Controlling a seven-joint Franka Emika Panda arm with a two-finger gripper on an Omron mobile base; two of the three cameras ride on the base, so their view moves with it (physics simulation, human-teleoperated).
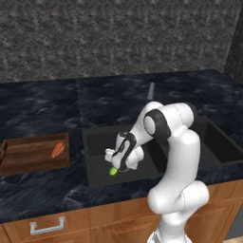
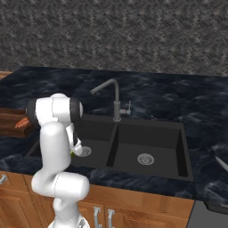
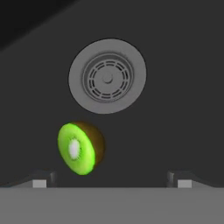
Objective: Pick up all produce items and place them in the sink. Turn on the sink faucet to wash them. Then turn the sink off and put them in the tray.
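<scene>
Left base view: high behind the arm, facing forward and down; sink (image 1: 95, 137) just right of centre. Right base view: the same, from the other side; sink (image 2: 187, 151) shared. Hand view: close above basin floor, drain (image 3: 107, 76) at 12 o'clock.

A kitchen: a dark marbled stone counter (image 2: 178, 95) carries a matte black double-basin sink (image 2: 151, 133) with a round silver drain (image 2: 145, 158) in its basin. Behind the sink rises a slim grey faucet (image 2: 115, 95); below it run wooden cabinet fronts with metal handles (image 1: 47, 226); behind it stands a grey stone wall (image 2: 116, 31)
</scene>
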